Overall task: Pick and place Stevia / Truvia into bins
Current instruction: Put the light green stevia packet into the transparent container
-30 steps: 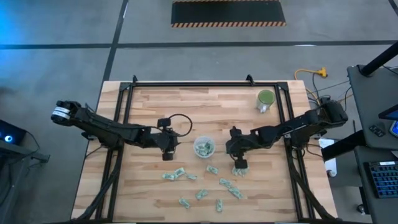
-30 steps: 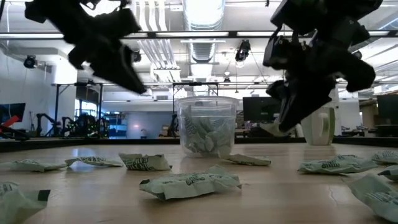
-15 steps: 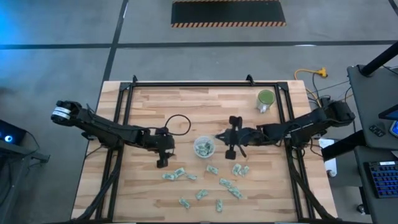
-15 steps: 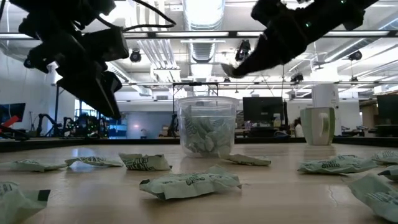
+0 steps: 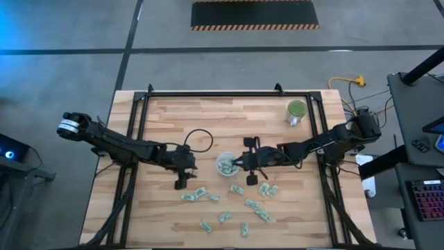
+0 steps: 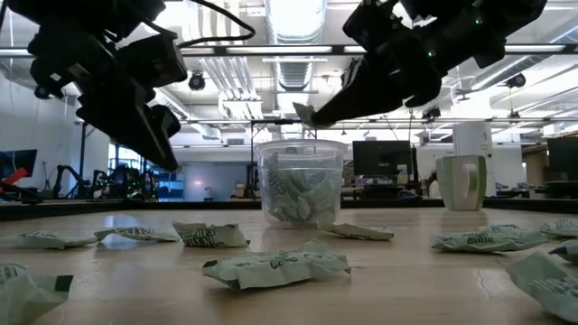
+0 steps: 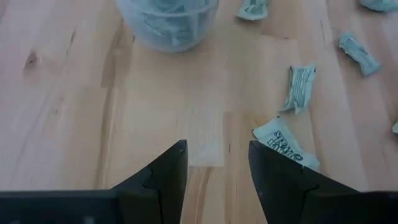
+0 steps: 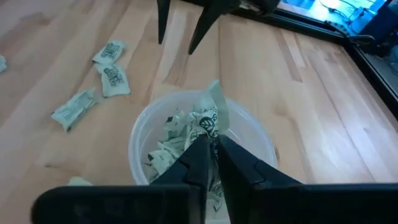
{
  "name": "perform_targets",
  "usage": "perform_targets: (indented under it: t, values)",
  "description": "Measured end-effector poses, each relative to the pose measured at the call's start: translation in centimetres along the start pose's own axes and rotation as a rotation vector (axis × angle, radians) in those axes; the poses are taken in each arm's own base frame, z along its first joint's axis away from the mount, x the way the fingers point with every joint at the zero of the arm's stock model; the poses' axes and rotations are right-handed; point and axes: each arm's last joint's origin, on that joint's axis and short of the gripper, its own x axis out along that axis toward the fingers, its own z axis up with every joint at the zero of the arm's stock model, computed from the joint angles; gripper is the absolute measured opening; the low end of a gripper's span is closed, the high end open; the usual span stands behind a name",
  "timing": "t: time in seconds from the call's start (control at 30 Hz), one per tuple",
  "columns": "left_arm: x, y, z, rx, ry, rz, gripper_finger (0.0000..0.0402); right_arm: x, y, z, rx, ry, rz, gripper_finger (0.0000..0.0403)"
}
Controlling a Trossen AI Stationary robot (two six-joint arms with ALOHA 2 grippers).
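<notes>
The bin (image 5: 227, 164) is a small clear round cup on the wooden table, holding several Stevia packets. My right gripper (image 8: 209, 146) hangs over its rim, shut on one pale green packet (image 8: 214, 109); the low view shows that packet (image 6: 304, 113) above the bin (image 6: 301, 185). My left gripper (image 7: 216, 158) stands open above bare table to the left of the bin (image 7: 166, 25), with nothing between its fingers. It shows in the high view (image 5: 180, 183) too. Loose packets (image 5: 260, 212) lie flat toward the near edge, one (image 7: 286, 146) just beside my left gripper's finger. My right gripper pinches the packet's lower end (image 8: 211, 134) between its two fingertips. The fingers come slanting down from the table's right side. The packet sticks out past the fingertips, lifted clear, over the bin's open top.
A green mug (image 5: 296, 111) with a white handle stands at the far right. A black cable loop (image 5: 198, 139) lies behind my left arm. Packets (image 6: 275, 266) are strewn over the near half of the table. Black frame rails (image 5: 142, 118) run along its sides.
My right gripper has risen from the packets at the near right and gone toward the table's left, tipping up, carrying one packet over the bin. My left gripper has sunk and tipped down a little toward the near edge, staying open.
</notes>
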Motion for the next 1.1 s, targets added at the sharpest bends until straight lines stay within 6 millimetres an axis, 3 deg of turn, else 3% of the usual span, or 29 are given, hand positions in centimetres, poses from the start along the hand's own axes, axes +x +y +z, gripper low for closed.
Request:
perform_targets:
  t: [0.27,0.47,0.6,0.77,1.1]
  values:
    - [1.5,-0.4,0.4,0.045,-0.057,-0.096,0.0154,0.1,0.0,0.4,-0.011,-0.009,0.000,0.0113]
    - [4.3,-1.3,0.7,0.108,-0.104,-0.334,0.0154,-1.2,-0.3,0.6,-0.029,0.047,0.002,0.0155]
    - [6.4,-1.8,0.8,0.135,-0.108,-0.427,0.0154,-2.6,-0.6,0.3,0.005,0.135,0.008,0.0164]
    - [8.3,-2.0,1.1,0.206,-0.083,-0.421,0.0152,-4.5,-1.0,0.1,0.062,0.225,0.006,0.0160]
    - [9.1,-2.1,0.9,0.270,-0.067,-0.408,0.0152,-6.6,-1.4,0.1,0.128,0.233,-0.010,0.0139]
